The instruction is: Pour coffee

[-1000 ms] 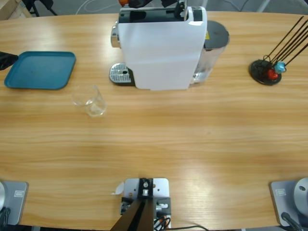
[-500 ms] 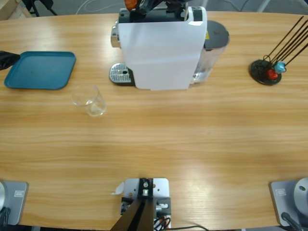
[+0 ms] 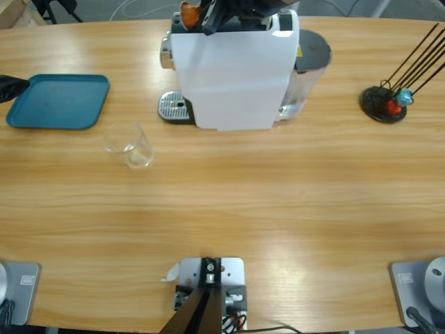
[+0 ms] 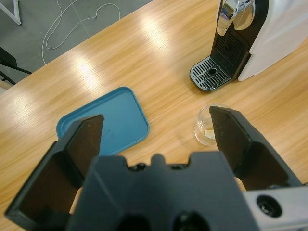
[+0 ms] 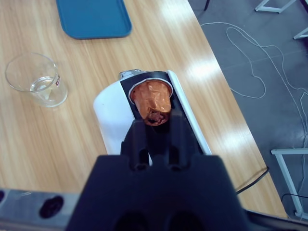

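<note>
Seen from above, the right gripper (image 3: pixel 208 12) sits at the top of the white machine (image 3: pixel 233 69) with an orange capsule (image 3: pixel 188 12) at its tip, while the glass (image 3: pixel 129 146) with a thin layer of clear liquid stands on the desk (image 3: pixel 278 202) just below the blue tray (image 3: pixel 59 101). Left gripper (image 4: pixel 154 134) hangs with jaws wide apart and empty above tray (image 4: pixel 103 120) and glass (image 4: pixel 208 126), near the drip grate (image 4: pixel 210 77). Right gripper (image 5: pixel 155 120) is clamped on the capsule (image 5: pixel 151 98) over the machine's slot; no writing is legible.
</note>
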### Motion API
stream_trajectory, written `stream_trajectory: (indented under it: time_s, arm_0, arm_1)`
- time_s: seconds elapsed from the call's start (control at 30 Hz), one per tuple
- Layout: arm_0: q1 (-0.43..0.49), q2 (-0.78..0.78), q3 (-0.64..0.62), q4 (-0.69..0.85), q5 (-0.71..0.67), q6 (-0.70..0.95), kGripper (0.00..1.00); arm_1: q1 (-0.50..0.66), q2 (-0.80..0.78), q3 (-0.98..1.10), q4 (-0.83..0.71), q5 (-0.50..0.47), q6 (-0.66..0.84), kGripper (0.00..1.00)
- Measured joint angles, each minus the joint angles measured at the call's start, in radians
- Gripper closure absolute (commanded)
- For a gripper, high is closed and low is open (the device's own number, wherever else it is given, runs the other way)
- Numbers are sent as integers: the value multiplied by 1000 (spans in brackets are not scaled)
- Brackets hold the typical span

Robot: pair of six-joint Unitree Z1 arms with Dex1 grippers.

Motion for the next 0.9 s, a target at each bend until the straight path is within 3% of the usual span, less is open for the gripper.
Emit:
stream_trajectory:
  time_s: [0.07, 0.1, 0.13, 0.43, 0.47, 0.63, 0.7, 0.73, 0.9]
  arm_0:
    - [0, 0, 0, 0, 0, 0, 50]
    - [0, 0, 0, 0, 0, 0, 49]
    - [0, 0, 0, 0, 0, 0, 50]
    - [0, 0, 0, 0, 0, 0, 50]
    - [0, 0, 0, 0, 0, 0, 49]
    - [0, 0, 0, 0, 0, 0, 50]
    - [0, 0, 0, 0, 0, 0, 50]
    - [0, 0, 0, 0, 0, 0, 50]
    - [0, 0, 0, 0, -4, 0, 50]
  arm_1:
    - [0, 4, -2, 0, 0, 0, 185]
    - [0, 5, -2, 0, 0, 0, 60]
    - [0, 5, -3, 3, 0, 0, 5]
    - [5, 5, -22, 20, -41, 0, 2]
    - [7, 5, -26, 21, -43, 0, 34]
    - [26, 5, -33, 22, -45, 0, 653]
    - [41, 5, -54, 22, -33, 19, 813]
    - [49, 4, -72, 23, -27, 63, 974]
    - [88, -37, -118, 89, -22, 402, 1000]
